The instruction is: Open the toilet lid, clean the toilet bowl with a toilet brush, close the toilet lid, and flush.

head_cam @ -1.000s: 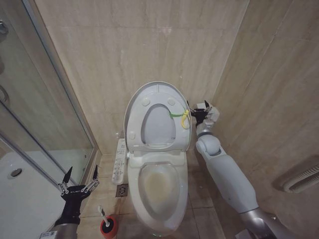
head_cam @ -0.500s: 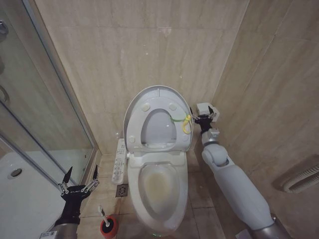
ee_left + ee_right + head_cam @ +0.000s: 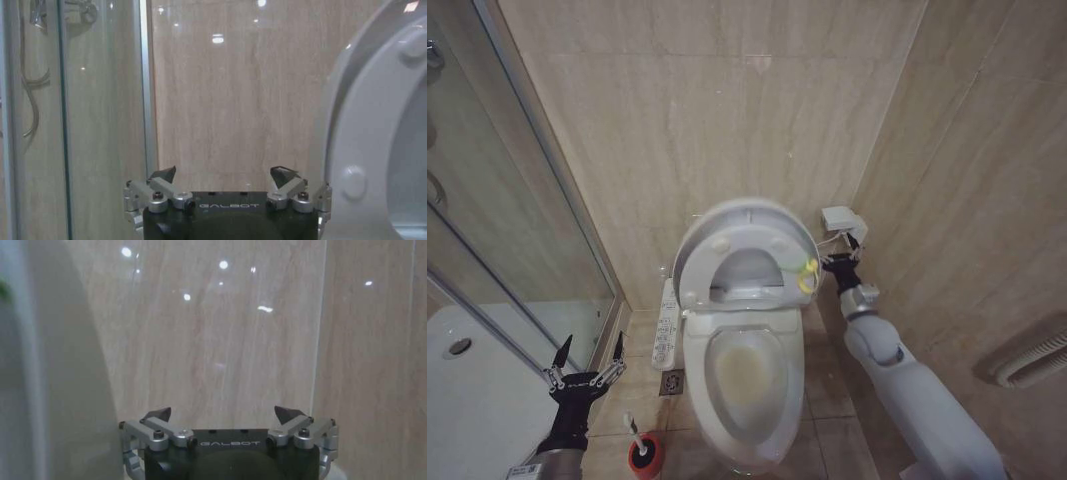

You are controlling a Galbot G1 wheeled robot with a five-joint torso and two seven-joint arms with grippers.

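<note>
Head view: toilet lid (image 3: 745, 222) motion-blurred, half-raised.

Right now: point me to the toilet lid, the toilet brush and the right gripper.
toilet lid (image 3: 745, 222): head view, on the upper part of its glossy underside, above the seat ring.
toilet brush (image 3: 632, 427): head view, on its thin white handle above the red holder.
right gripper (image 3: 223, 414): right wrist view, midway between its open fingertips.

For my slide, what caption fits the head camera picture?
Right claw open beside the half-raised toilet lid; toilet brush waits near the left claw.
</note>
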